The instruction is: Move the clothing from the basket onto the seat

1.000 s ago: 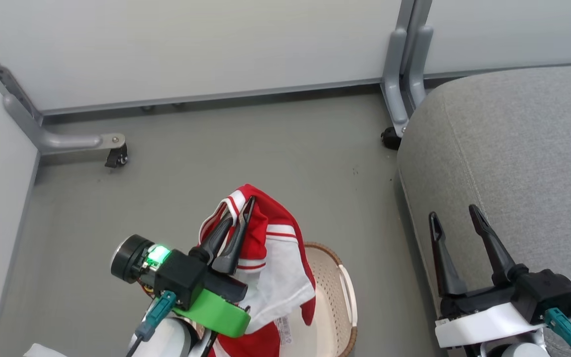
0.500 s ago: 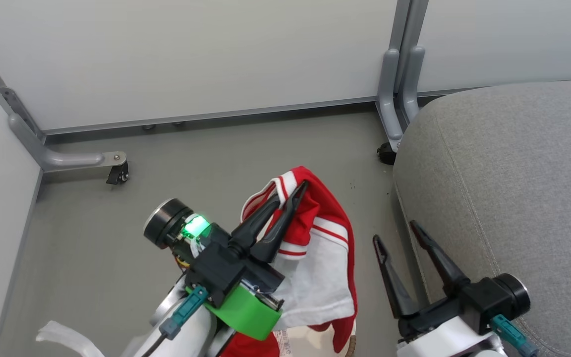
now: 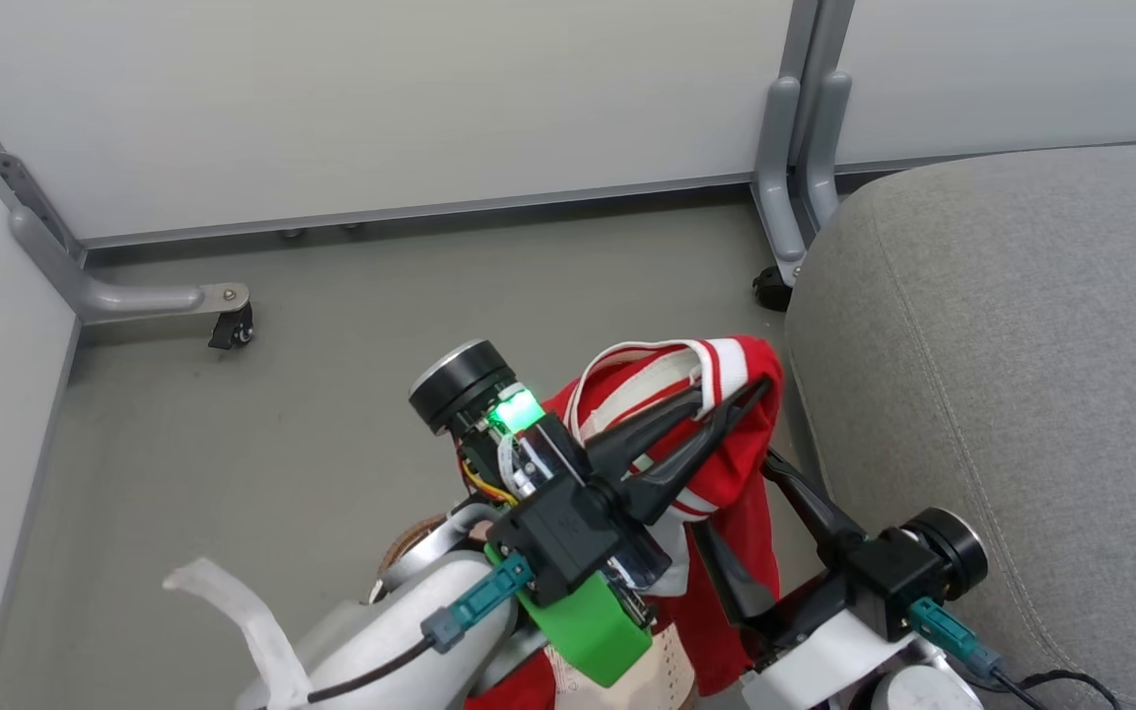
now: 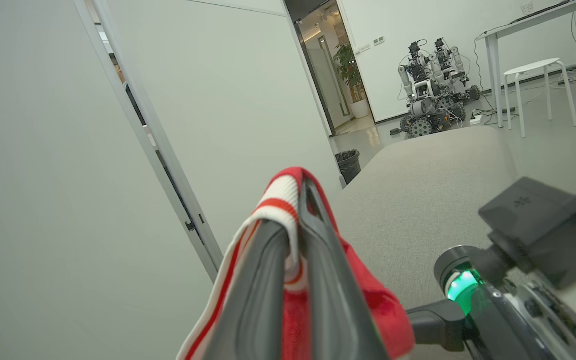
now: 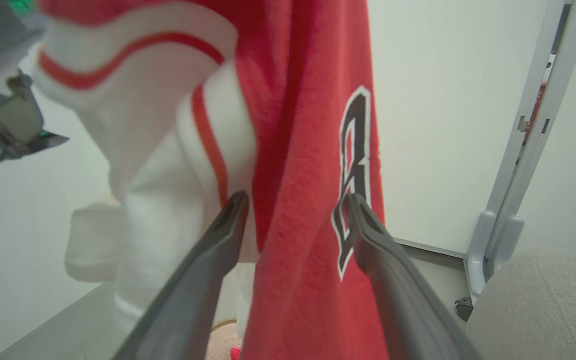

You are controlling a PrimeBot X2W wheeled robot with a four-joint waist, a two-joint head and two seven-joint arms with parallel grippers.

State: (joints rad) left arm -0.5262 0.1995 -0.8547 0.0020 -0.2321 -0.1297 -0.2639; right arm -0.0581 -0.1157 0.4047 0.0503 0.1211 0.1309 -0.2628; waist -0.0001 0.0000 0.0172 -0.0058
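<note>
My left gripper [image 3: 731,394] is shut on the white-striped collar of a red garment [image 3: 741,493], which hangs from it just left of the grey seat [image 3: 1022,345]. In the left wrist view the fingers [image 4: 268,280] pinch the red and white trim [image 4: 283,192], with the seat [image 4: 418,195] beyond. My right gripper [image 3: 741,503] stands open, low beside the seat's edge. The hanging fabric [image 5: 308,165], bearing a dark white-edged letter [image 5: 350,175], falls between its spread fingers [image 5: 368,235]. The basket [image 3: 398,544] shows as a bit of brown rim under my left arm.
Pale partition walls with grey frames close the back and left. Their caster feet [image 3: 233,330] [image 3: 770,286] stand on the grey floor. A white strip [image 3: 233,606] trails by my left forearm. Far off in the left wrist view stand other robots [image 4: 428,95] and a white stool [image 4: 538,90].
My left gripper has carried the garment up and to the right, close to the seat. My right gripper has swung left, so its fingers now straddle the hanging fabric. The camera has shifted slightly.
</note>
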